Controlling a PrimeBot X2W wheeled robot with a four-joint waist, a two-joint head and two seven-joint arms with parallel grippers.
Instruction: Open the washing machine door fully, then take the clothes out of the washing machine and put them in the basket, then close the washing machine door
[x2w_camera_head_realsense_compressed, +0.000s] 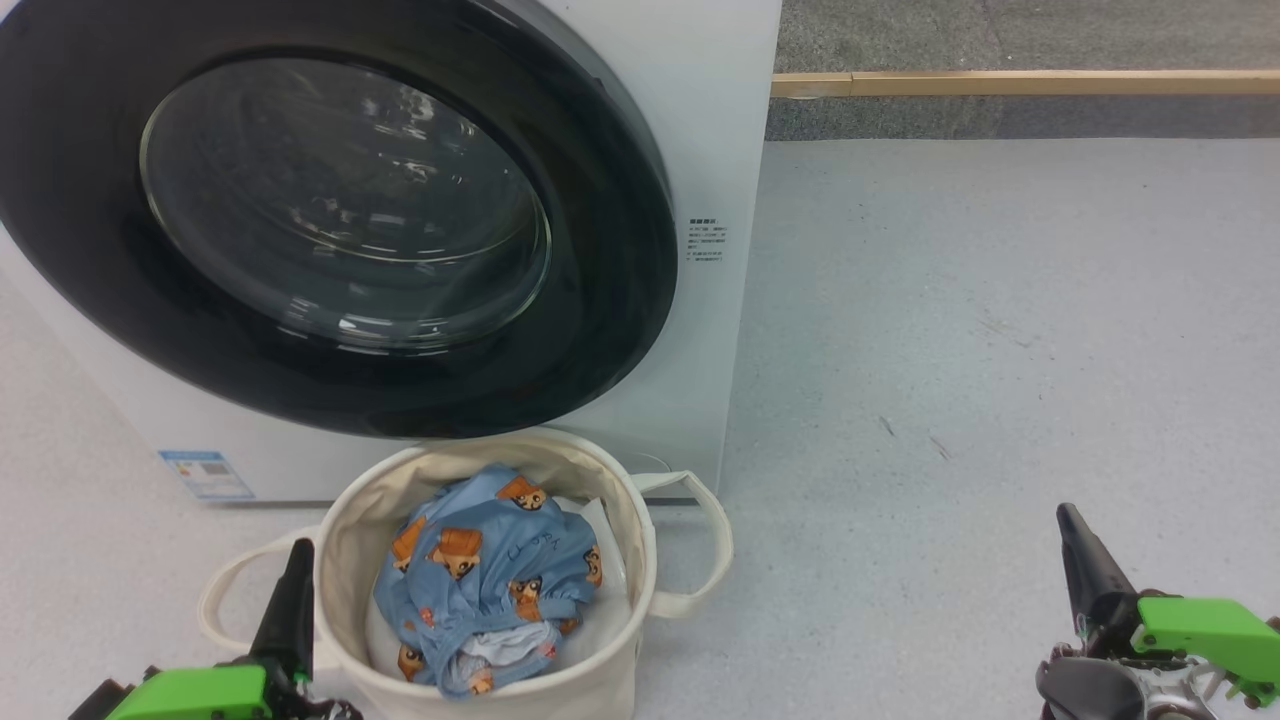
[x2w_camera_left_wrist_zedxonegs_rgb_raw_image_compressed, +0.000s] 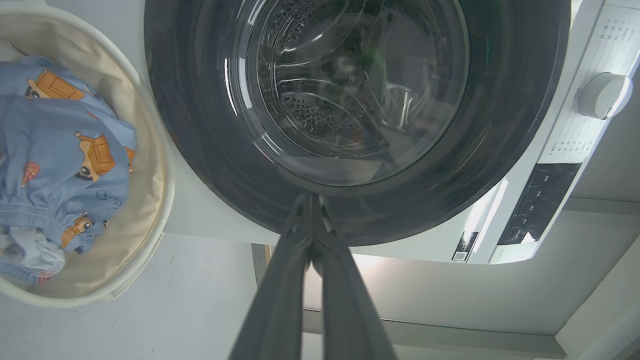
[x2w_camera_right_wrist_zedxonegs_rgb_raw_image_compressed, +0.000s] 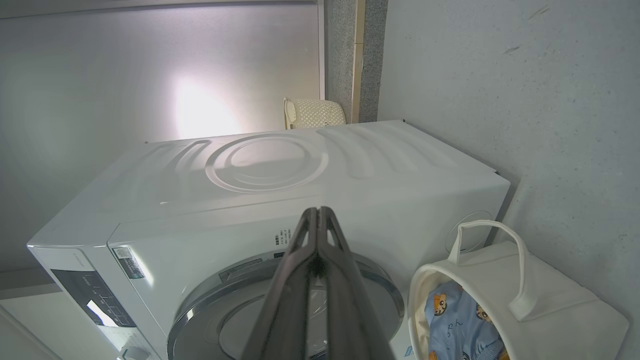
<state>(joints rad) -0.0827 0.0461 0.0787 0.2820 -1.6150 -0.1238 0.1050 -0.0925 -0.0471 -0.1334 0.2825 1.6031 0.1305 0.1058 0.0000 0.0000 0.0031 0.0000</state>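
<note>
1. Clothes (x2w_camera_head_realsense_compressed: 490, 580): lie bunched inside the basket (x2w_camera_head_realsense_compressed: 345, 560), just in front of the washing machine (x2w_camera_head_realsense_compressed: 720, 150)
2. Washing machine door (x2w_camera_head_realsense_compressed: 620, 250): sits closed, flush against the front
3. Left gripper (x2w_camera_head_realsense_compressed: 297, 560): fingers pressed together, empty, beside the basket's left rim
4. Right gripper (x2w_camera_head_realsense_compressed: 1075, 540): fingers pressed together, empty, over floor (x2w_camera_head_realsense_compressed: 950, 350) well right of the basket
</note>
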